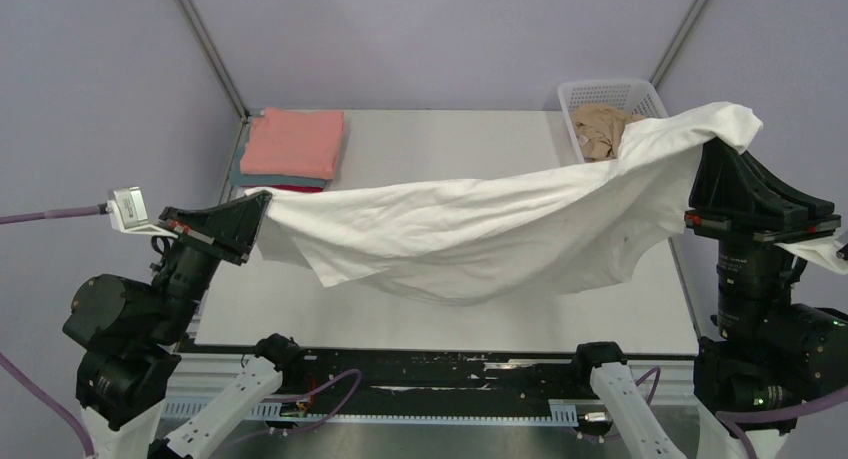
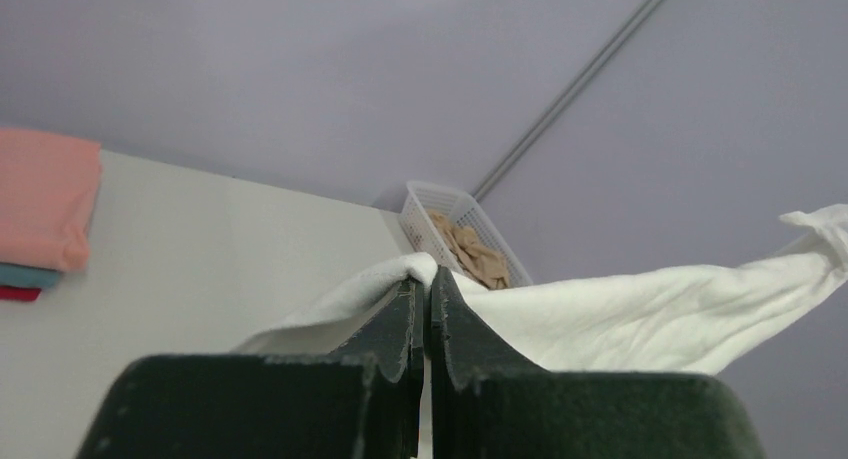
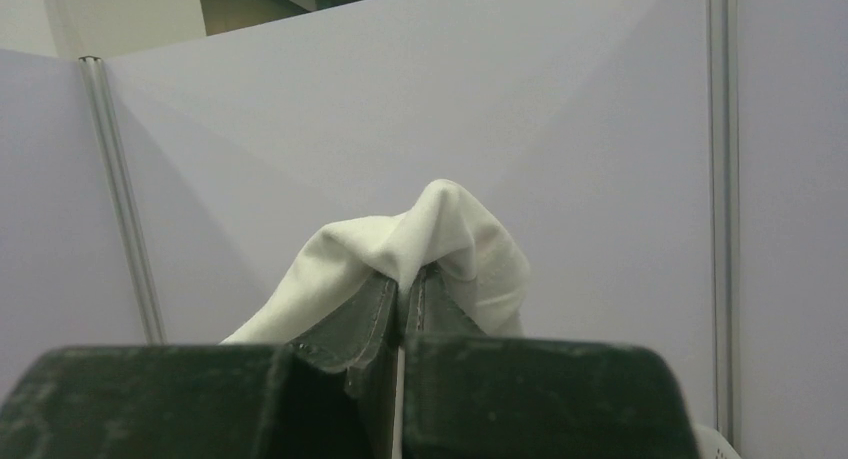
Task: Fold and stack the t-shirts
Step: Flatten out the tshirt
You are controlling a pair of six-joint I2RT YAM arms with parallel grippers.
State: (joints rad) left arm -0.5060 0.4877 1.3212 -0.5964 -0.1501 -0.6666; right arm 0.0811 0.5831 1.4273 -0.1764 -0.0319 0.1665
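Top external: left fingers (image 1: 238,222) and right fingers (image 1: 727,172) pinch white t-shirt (image 1: 480,229) edges, stretched above the table (image 1: 450,144).

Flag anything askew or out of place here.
The white t-shirt hangs lopsided between the left gripper and the right gripper: its right end is held higher and its lower edge sags unevenly. The tan t-shirt lies crumpled in the basket. The folded stack looks tidy.

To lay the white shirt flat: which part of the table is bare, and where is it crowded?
Bare: the table between the folded stack and the basket, and the near strip below the hanging white shirt. Crowded: the two far corners.
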